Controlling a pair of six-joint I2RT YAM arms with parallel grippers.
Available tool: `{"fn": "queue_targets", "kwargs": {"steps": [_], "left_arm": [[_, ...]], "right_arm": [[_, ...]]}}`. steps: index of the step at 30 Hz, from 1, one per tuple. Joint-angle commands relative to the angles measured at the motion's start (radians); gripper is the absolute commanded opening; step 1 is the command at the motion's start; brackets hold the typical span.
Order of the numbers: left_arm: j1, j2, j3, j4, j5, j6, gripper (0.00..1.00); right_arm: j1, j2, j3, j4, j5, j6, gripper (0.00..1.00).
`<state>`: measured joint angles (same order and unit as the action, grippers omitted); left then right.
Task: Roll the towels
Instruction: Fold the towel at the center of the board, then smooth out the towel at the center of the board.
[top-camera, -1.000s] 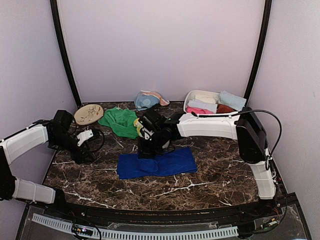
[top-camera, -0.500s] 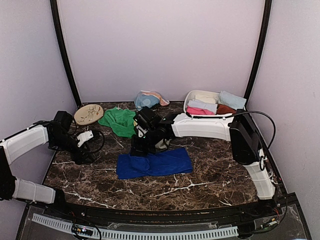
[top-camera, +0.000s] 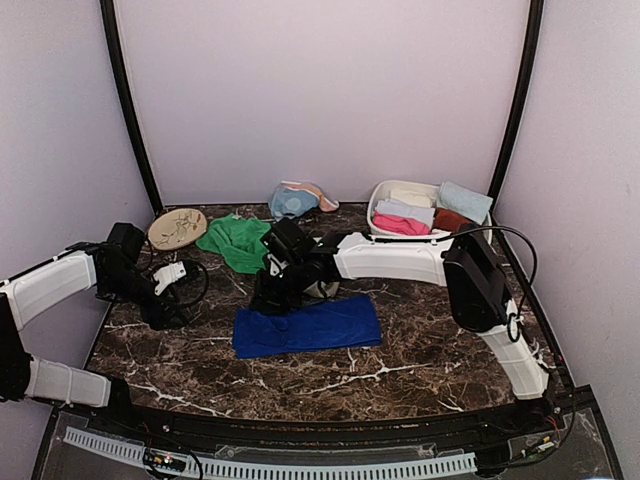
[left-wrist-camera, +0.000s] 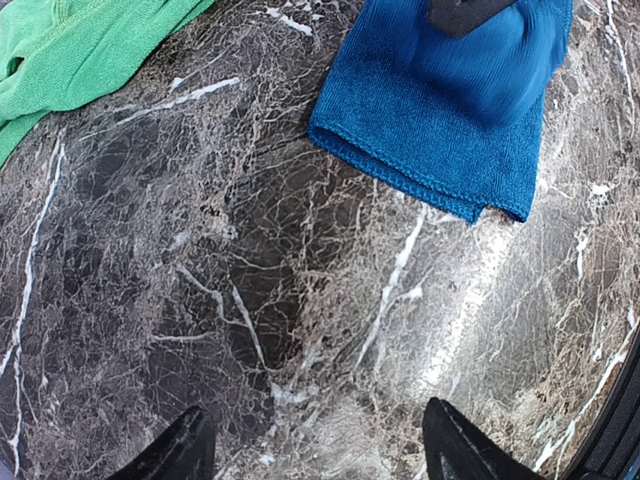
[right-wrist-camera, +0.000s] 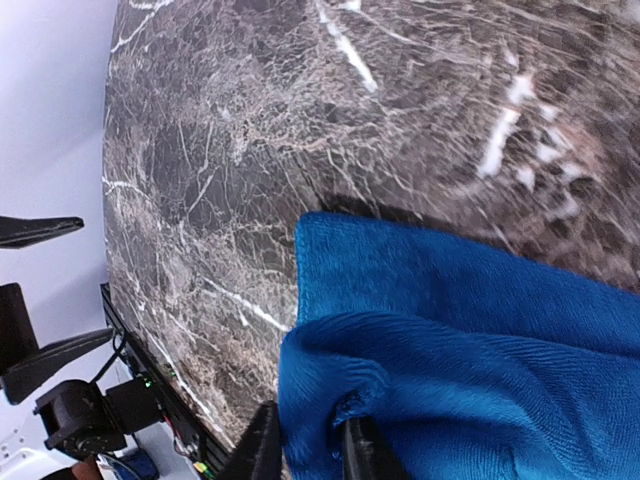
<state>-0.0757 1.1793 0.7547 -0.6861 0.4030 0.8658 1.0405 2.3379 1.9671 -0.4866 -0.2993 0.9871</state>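
Blue towel (right-wrist-camera: 480, 360) edge is clamped between right fingers (right-wrist-camera: 262, 450), rest spread on table (right-wrist-camera: 250, 150) beyond. Left fingers (left-wrist-camera: 187, 450) are held apart, released, above table.

The blue towel (top-camera: 308, 326) lies folded into a flat strip mid-tabletop (top-camera: 430, 350), its long side running left to right. Its left end humps up, with a fold pinched between the tips of my right pincer (right-wrist-camera: 308, 445). The green towel (top-camera: 238, 243) lies crumpled behind it, to the left. A light blue towel (top-camera: 290, 203) is bunched at the back edge. A pink roll (top-camera: 398, 224), white roll (top-camera: 405, 210) and rust roll (top-camera: 450, 217) sit packed in the basin (top-camera: 377, 197).
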Motion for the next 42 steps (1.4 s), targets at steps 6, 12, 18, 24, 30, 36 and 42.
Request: {"fn": "queue_targets", "kwargs": {"steps": [6,12,18,24,30,36,42], "left_arm": [[0.007,-0.009,0.003,-0.012,0.008,0.016,0.74],[0.007,0.002,0.008,-0.012,0.025,0.011,0.74],[0.006,0.015,0.023,-0.027,0.037,0.007,0.74],[0.005,0.009,0.034,-0.038,0.076,0.004,0.74],[-0.079,0.077,0.153,-0.060,0.220,-0.085,0.67],[-0.263,0.236,0.281,0.007,0.265,-0.200,0.59],[-0.331,0.398,0.373,0.088,0.326,-0.296,0.48]], "right_arm": [[0.026,0.078,0.073,0.149,-0.083,0.080,0.47],[0.012,-0.025,-0.027,0.249,-0.110,0.102,0.47],[-0.021,-0.155,-0.149,0.234,-0.072,0.060,0.47],[-0.046,-0.239,-0.329,0.095,0.071,-0.073,0.46],[-0.032,-0.270,-0.480,0.127,0.098,-0.102,0.40],[-0.021,-0.277,-0.530,0.256,0.044,-0.060,0.37],[0.005,-0.281,-0.564,0.302,0.038,-0.036,0.36]]}}
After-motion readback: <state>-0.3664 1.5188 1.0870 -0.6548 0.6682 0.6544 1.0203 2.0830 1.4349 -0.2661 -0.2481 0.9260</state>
